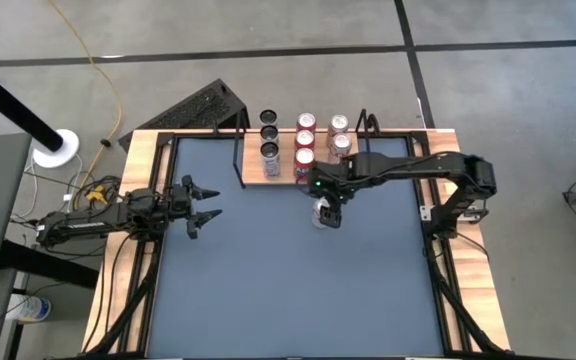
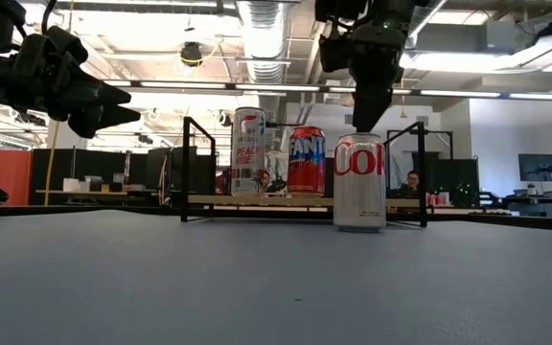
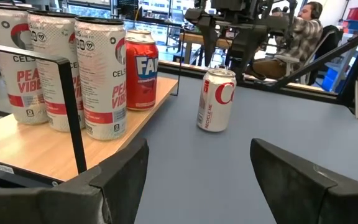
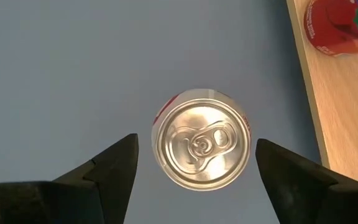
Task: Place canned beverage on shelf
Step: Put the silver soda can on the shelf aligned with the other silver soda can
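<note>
Hovering straight above the silver can (image 4: 202,147), right pincer (image 4: 194,171) spread wide, a finger to either side of the lid and clear of it; nothing held yet; seen level from the low view, fingertips poised just over the can's top with a sliver of air between.

Standing upright on the dark-blue tabletop (image 1: 268,270), that can (image 1: 325,213), just off the front edge of the shelf (image 1: 258,178); not on the wood yet. Already lined up on the shelf: tall white cans (image 3: 98,74) at one end, red cans (image 1: 305,140) in the middle, two more silver-topped ones (image 1: 341,133) beyond; free board apparently left at the front of that last row, nearest the waiting can, though hard to be sure from above.

Waiting at the tabletop's left side, left pincer (image 1: 200,203), raised, also spread, gripping nothing.

Judged as the step in hand: descent and grasp. Best done by dropping vertically, keeping the lid centred between the fingers; going low enough to clamp the wall below the rim, not the rim itself; squeezing gently, thin aluminium likely to dent; lifting well above the black wire frame (image 2: 192,163) before crossing toward the board; avoiding a knock against the neighbouring red can.
</note>
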Robot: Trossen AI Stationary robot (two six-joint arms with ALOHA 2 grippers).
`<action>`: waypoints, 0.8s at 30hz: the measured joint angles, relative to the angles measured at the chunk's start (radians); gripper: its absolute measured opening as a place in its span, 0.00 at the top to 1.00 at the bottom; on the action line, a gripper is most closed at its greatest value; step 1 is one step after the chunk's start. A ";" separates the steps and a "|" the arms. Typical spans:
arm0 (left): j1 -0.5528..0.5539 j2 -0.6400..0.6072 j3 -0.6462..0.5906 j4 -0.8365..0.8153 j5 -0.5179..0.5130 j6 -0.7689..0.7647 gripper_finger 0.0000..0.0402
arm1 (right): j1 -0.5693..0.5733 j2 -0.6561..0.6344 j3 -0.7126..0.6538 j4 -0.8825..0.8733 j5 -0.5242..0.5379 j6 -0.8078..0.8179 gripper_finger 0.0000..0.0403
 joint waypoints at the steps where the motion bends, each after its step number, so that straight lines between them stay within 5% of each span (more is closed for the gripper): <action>1: 0.000 0.000 0.000 0.000 0.000 0.000 0.33 | 0.000 0.000 0.000 0.000 0.000 0.007 0.22; 24: 0.000 0.000 0.001 -0.002 0.008 0.000 0.33 | 0.000 0.065 -0.031 0.036 0.005 -0.029 0.29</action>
